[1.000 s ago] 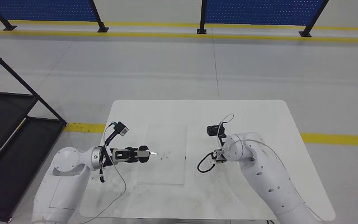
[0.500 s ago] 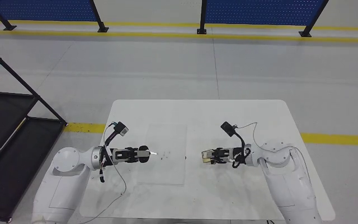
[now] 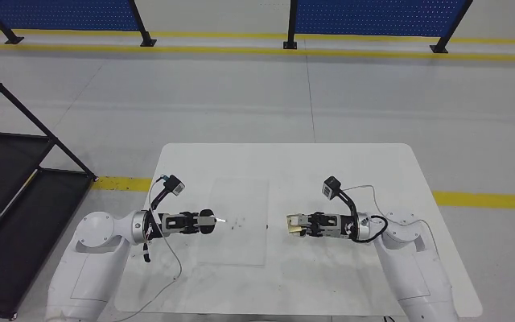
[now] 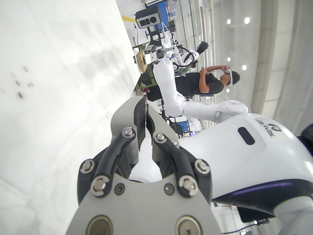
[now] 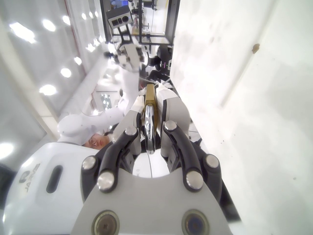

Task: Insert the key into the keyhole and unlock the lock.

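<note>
**Lock swung round to face the key**

Since the earlier frame, the lock (image 5: 149, 98) has been swung round by the right claw (image 3: 294, 224), which is clamped on it, to face the key (image 4: 146, 107). That key is pinched in the left claw (image 3: 206, 220). Both are held over the counter (image 3: 338, 169), well apart.

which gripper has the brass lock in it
The right gripper, shut on the brass lock; the left gripper pinches only a thin key.
</note>
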Motion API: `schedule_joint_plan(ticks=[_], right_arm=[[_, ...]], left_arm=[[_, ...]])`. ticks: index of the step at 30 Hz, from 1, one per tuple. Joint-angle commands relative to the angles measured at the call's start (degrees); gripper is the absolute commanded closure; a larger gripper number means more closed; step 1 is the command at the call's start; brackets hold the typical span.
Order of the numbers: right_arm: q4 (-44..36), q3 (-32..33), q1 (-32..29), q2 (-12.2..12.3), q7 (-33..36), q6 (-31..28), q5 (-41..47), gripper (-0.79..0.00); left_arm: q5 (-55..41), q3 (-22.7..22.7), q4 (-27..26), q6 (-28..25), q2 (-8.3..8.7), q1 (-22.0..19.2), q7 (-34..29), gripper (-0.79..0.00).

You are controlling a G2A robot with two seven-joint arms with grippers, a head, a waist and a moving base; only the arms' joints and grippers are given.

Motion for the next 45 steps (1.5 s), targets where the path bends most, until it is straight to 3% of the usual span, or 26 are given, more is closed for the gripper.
schedule_joint_plan(ticks=[1,6,21,45], right_arm=[[0.0,0.0,0.0,0.0,0.0,0.0,0.0,0.0],[-0.4,-0.1,-0.5,0.0,-2.0,-0.4,0.2,0.0],[-4.2,0.9,-7.8,0.7,-13.7,-11.5,4.9,0.0],[-4.4,0.7,-8.0,0.8,-14.0,-11.6,5.2,0.0]], left_arm=[[0.0,0.0,0.0,0.0,0.0,0.0,0.0,0.0],[0.0,0.0,0.0,0.0,0.0,0.0,0.0,0.0],[0.0,0.0,0.0,0.0,0.0,0.0,0.0,0.0],[0.0,0.0,0.0,0.0,0.0,0.0,0.0,0.0]])
